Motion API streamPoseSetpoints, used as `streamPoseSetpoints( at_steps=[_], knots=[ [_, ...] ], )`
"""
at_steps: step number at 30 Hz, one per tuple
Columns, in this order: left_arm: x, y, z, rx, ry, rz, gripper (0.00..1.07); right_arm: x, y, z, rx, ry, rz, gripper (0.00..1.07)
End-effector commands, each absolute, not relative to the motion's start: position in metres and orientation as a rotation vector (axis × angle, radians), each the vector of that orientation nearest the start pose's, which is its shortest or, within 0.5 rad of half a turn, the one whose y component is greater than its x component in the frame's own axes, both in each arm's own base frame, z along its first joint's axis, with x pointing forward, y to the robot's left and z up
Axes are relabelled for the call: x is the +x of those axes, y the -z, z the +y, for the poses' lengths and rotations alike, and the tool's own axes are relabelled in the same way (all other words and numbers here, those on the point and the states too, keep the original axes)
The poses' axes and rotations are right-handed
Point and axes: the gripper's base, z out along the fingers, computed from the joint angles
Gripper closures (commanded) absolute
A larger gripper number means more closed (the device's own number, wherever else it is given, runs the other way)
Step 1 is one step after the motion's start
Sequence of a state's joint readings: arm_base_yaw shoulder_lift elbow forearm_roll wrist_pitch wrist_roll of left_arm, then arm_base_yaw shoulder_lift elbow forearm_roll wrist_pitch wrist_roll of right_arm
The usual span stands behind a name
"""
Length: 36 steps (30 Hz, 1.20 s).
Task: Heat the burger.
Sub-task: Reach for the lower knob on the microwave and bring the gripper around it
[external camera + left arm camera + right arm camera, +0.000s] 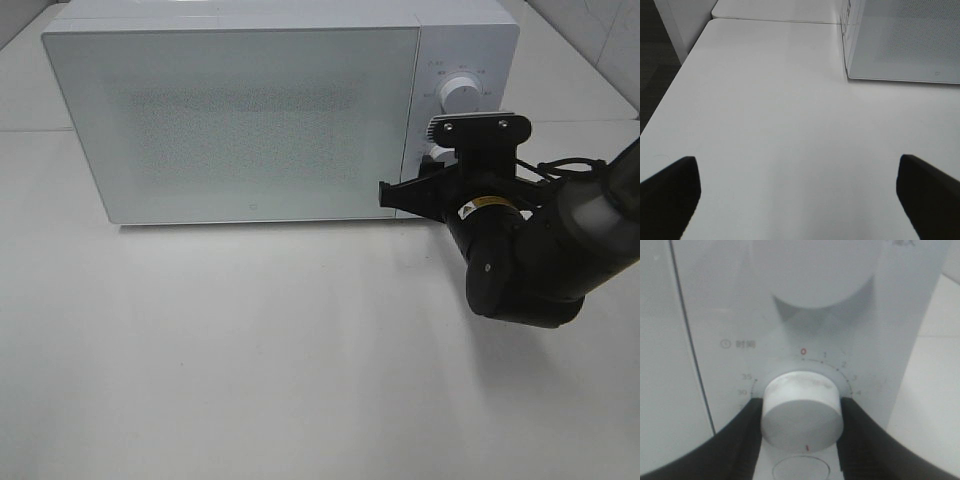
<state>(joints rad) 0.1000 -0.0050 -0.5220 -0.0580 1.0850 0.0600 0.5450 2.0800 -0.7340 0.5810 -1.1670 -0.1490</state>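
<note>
The burger is hidden; it shows in no view. The white microwave (240, 120) stands at the back of the table with its door closed. My right gripper (425, 176) is at the control panel, shut on the lower timer knob (802, 410), with a black finger (740, 440) pressed to each side of it. A red mark on the knob's face points down, away from the red 0 on the dial. My left gripper (797, 170) is open over bare table, left of the microwave (905, 40), and holds nothing.
A second, upper knob (461, 92) sits above the timer knob on the panel. The white table (250, 350) runs in front of the microwave. Its left edge (670, 95) drops to a dark floor.
</note>
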Motion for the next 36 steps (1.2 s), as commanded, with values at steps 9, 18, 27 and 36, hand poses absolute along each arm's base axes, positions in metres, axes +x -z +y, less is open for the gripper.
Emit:
streamPoseSetpoints(
  at_steps=[9,18,27,36],
  knots=[
    [-0.011,-0.282,-0.006,-0.044,-0.029,2.010,0.06,0.325,-0.166,0.149,0.548,-0.857,1.261,1.03],
    [-0.011,-0.282,-0.006,-0.044,-0.029,2.010,0.06,0.324,-0.177,0.144,0.831,-1.158,1.121,1.02],
    [-0.011,-0.282,-0.006,-0.044,-0.029,2.010,0.06,0.324,-0.177,0.145,0.919,-1.276,1.078,1.03],
    [-0.011,-0.282,-0.006,-0.044,-0.029,2.010,0.06,0.324,-0.177,0.145,0.900,-1.250,1.088,0.99]
  ],
)
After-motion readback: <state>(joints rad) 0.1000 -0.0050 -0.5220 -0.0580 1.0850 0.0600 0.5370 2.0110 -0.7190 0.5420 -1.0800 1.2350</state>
